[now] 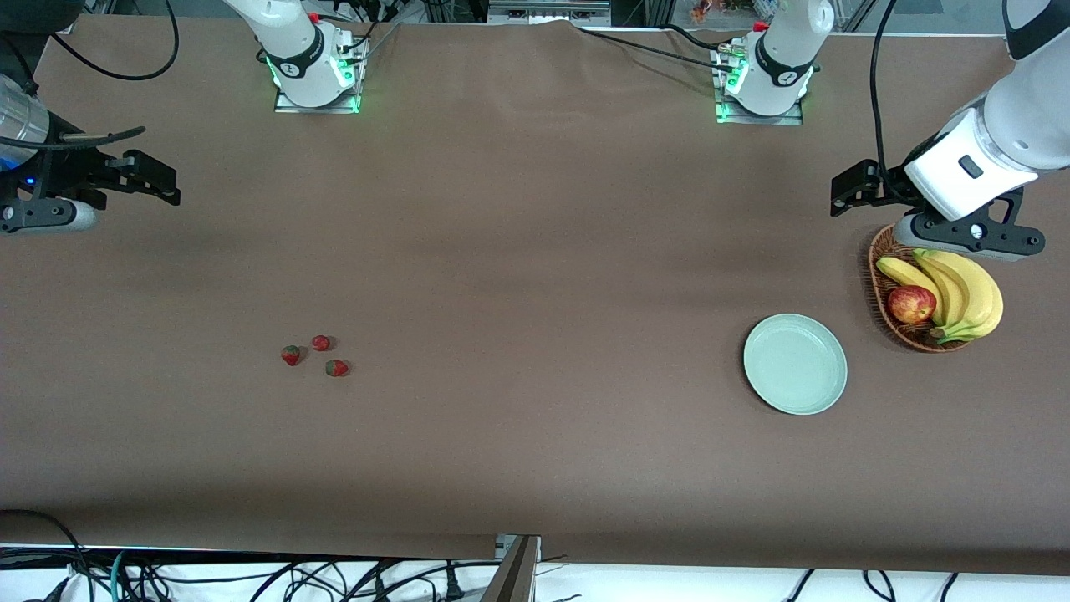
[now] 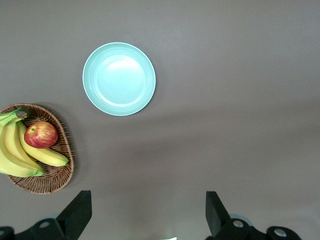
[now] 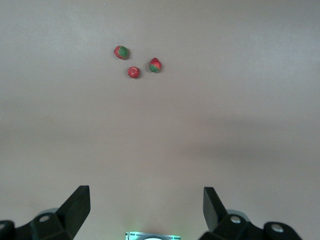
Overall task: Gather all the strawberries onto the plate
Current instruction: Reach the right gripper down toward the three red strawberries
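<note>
Three small red strawberries [image 1: 314,355] with green caps lie close together on the brown surface [image 1: 518,276], toward the right arm's end. The round pale mint-green plate [image 1: 795,364] sits well apart, beside the brown wicker basket [image 1: 879,284]. Left gripper [image 2: 147,212] and right gripper [image 3: 146,210] both hover with jaws wide and holding nothing.

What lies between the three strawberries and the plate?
Nothing: the front view shows only bare brown table between the strawberries and the plate.
</note>
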`<state>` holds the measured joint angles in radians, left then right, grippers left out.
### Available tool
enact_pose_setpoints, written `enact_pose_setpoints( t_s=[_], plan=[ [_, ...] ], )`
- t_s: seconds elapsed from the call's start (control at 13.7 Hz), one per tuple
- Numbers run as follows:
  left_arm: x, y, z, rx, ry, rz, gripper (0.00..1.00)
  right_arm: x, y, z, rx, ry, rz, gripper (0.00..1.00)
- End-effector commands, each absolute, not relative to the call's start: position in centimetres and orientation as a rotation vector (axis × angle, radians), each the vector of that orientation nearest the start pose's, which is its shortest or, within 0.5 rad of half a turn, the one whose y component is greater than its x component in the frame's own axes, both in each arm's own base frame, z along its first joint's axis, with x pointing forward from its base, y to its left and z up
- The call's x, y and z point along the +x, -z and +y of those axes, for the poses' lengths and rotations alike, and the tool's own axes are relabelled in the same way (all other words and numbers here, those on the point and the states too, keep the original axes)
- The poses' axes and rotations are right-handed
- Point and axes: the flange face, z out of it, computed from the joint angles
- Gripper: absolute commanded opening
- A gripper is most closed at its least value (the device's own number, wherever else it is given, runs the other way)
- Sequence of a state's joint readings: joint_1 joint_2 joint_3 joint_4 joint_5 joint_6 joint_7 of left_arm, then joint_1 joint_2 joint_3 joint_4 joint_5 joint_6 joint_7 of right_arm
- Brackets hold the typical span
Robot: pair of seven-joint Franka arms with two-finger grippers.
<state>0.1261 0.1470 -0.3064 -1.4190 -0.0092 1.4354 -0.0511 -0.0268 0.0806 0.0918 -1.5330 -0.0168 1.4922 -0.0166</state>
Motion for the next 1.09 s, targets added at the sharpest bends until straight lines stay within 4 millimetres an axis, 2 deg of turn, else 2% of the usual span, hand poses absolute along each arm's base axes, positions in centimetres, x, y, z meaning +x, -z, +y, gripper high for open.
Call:
enact_pose_setpoints(
  t_s=[0.0, 0.15, 0.22, 0.29, 0.36, 0.44, 0.51, 0.73, 0.87, 1.02],
  plan=[
    [57.4, -60.9, -8.9, -3.165, -0.204, 0.195, 1.00, 58.3, -58.4, 3.4, -3.153, -0.146, -0.128, 1.00],
    [57.2, -60.2, -7.8, -3.166, -0.219, 0.168, 1.00, 59.4, -56.3, 3.3, -3.152, -0.177, -0.130, 1.00],
    [56.6, -60.6, -7.7, -3.163, -0.197, 0.165, 1.00, 60.4, -54.4, 3.4, -3.145, -0.198, -0.130, 1.00],
    [55.9, -60.1, -6.9, -3.156, -0.160, 0.135, 1.00, 61.3, -52.6, 3.4, -3.138, -0.208, -0.130, 1.00],
    [54.7, -59.9, -6.9, -3.154, -0.097, 0.132, 1.00, 62.1, -51.0, 3.4, -3.133, -0.220, -0.130, 1.00],
    [54.5, -59.4, -6.4, -3.156, -0.083, 0.115, 1.00, 63.2, -48.4, 3.9, -3.129, -0.238, -0.142, 1.00],
    [54.6, -59.4, -6.1, -3.155, -0.082, 0.107, 1.00, 63.9, -46.9, 4.6, -3.128, -0.231, -0.159, 1.00],
    [55.3, -59.9, -6.7, -3.157, -0.087, 0.106, 1.00, 66.0, -41.5, 5.4, -3.127, -0.225, -0.180, 1.00],
    [54.8, -59.8, -7.0, -3.152, -0.133, 0.116, 1.00, 67.4, -37.5, 5.3, -3.126, -0.201, -0.177, 1.00],
    [54.6, -59.7, -6.9, -3.149, -0.169, 0.116, 1.00, 68.3, -34.3, 5.0, -3.137, -0.181, -0.184, 1.00]
  ],
)
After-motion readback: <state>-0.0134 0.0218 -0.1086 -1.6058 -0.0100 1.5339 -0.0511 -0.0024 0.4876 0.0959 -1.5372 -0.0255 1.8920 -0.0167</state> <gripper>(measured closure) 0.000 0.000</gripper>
